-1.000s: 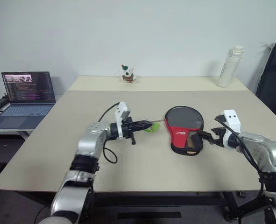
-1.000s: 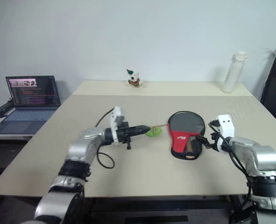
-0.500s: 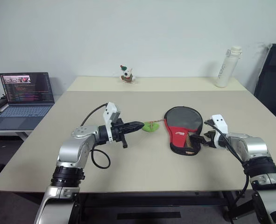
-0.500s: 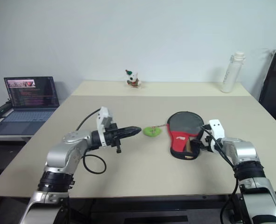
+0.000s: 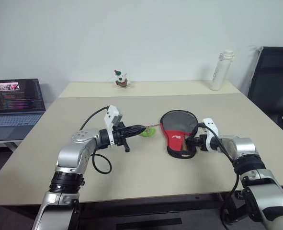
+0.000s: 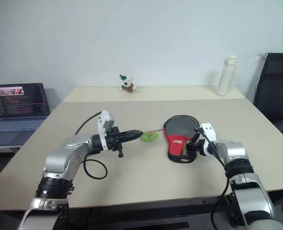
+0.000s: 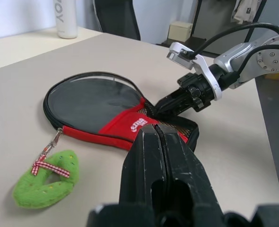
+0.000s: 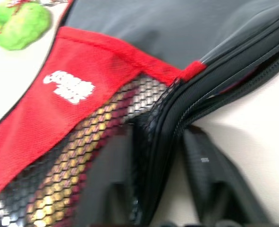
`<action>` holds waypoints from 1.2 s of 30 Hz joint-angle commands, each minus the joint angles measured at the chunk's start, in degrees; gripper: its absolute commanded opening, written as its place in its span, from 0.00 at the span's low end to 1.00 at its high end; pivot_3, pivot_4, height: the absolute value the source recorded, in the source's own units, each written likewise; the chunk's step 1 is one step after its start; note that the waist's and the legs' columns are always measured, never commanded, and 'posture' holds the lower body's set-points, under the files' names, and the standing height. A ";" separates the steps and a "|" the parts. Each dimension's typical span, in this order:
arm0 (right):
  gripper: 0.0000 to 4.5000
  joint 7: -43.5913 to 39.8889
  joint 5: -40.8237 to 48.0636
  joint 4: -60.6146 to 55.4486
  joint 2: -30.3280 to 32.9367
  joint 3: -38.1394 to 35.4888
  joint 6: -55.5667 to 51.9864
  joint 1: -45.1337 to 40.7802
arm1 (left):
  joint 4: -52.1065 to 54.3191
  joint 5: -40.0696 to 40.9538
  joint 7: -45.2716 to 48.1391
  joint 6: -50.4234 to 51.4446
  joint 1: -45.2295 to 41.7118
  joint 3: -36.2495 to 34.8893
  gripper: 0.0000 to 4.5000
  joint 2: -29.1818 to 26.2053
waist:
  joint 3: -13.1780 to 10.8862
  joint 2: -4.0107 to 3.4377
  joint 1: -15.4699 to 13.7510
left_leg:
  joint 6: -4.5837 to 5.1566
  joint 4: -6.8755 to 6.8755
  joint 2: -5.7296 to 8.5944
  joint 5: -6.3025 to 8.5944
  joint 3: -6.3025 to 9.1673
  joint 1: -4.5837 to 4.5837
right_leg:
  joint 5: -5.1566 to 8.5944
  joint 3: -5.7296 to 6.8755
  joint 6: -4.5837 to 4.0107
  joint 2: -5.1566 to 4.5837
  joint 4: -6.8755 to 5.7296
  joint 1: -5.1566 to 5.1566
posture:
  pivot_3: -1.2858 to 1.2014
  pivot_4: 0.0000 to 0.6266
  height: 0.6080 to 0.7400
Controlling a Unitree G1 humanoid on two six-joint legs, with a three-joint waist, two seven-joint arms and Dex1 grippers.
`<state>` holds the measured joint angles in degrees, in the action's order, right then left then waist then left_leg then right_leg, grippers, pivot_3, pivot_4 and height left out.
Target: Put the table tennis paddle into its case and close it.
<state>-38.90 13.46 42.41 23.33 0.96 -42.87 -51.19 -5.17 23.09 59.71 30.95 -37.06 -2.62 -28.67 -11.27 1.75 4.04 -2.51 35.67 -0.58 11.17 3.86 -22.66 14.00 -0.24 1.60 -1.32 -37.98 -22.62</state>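
The case (image 5: pixel 178 130) lies flat mid-table, black round part away from me, red handle part with white lettering and mesh pocket towards me. The table tennis paddle sits inside it; its light wooden handle (image 8: pixel 54 194) shows through the mesh, and I cannot tell its face from the black fabric. My right gripper (image 5: pixel 192 142) is shut on the case's zip edge at the handle end, one finger on each side of the rim (image 8: pixel 160 137). My left gripper (image 5: pixel 142 128) is shut on nothing, level, its tip just short of the green felt charm (image 7: pixel 47 182) chained to the zip pull.
An open laptop (image 5: pixel 14 96) stands on a side table at the far left. A small figurine (image 5: pixel 119 79) and a white bottle (image 5: pixel 219 71) stand near the table's back edge. A black chair (image 5: pixel 273 76) is beyond the right edge.
My right gripper has moved in and down to the case's handle end and closed on its zip edge. My left gripper has drawn slightly back from the green charm. The camera has shifted right.
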 commanded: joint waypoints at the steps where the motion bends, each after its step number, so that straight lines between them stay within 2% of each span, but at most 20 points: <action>1: 0.09 -2.21 -0.76 3.59 -2.95 1.64 -1.23 0.41 | 3.48 2.51 2.20 0.94 0.74 -0.12 0.00 -2.04 | 0.02 0.02 0.15 | 0.00 -0.03 -0.08 0.00 -0.08 0.09 | -0.03 -0.10 -0.06 0.09 -0.01 0.00 | 0.52 0.24 1.00; 3: 0.00 -3.10 -0.15 2.67 -3.97 1.44 -2.07 -0.29 | 4.50 3.75 3.52 2.07 1.68 -0.18 0.00 -3.22 | 0.02 0.03 0.41 | 0.00 -0.16 -0.15 0.00 -0.25 0.26 | -0.04 -0.26 -0.10 0.16 -0.05 0.01 | 0.52 0.24 1.00; 7: 0.00 -5.54 1.79 -3.44 -5.80 2.10 -6.06 -0.38 | 7.58 6.96 6.75 5.06 3.89 -0.59 0.00 -6.11 | 0.02 0.04 1.01 | 0.00 -0.54 -0.21 0.00 -0.67 0.42 | -0.04 -0.67 -0.12 0.22 -0.02 -0.16 | 0.52 0.24 1.00; 11: 0.00 -6.19 3.94 -14.71 -7.52 3.75 -12.59 2.71 | 11.28 9.33 8.71 7.53 6.52 0.09 0.00 -8.27 | 0.03 0.04 1.22 | 0.00 -0.70 -0.36 0.00 -0.88 0.08 | -0.03 -0.85 -0.15 0.35 -0.08 -0.73 | 0.52 0.24 1.00; 17: 0.00 -3.32 7.03 -30.70 -9.36 4.07 -21.87 8.91 | 14.87 10.99 8.60 9.21 9.12 1.16 0.00 -8.40 | 0.02 0.03 0.91 | -0.08 -0.77 -0.94 0.10 -0.87 -0.15 | -0.01 -0.77 -0.19 0.91 -0.04 -1.01 | 0.52 0.24 1.00; 28: 0.00 5.02 12.33 -53.93 -7.25 -3.52 -37.89 21.40 | 14.52 11.68 8.70 8.97 9.46 2.41 0.00 -8.49 | 0.02 0.03 -0.84 | -0.11 -0.74 -0.96 0.13 -0.91 -0.22 | 0.04 -0.78 -0.27 0.98 0.03 -1.06 | 0.52 0.24 1.00; 36: 0.00 8.32 15.23 -60.72 -6.99 -7.56 -43.06 25.64 | 13.32 11.09 9.29 8.27 8.99 3.14 0.00 -8.41 | 0.02 0.04 -1.23 | -0.12 -0.73 -0.95 0.13 -0.92 -0.25 | 0.06 -0.78 -0.30 0.98 0.08 -1.07 | 0.52 0.24 1.00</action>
<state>-30.94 27.11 -15.86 15.73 -5.72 -84.57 -25.90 7.91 33.80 68.28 40.32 -27.34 0.48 -36.75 -11.25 1.78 2.81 -2.63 34.93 -1.53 11.30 2.94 -22.91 14.07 -1.02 1.29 -0.34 -37.90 -23.68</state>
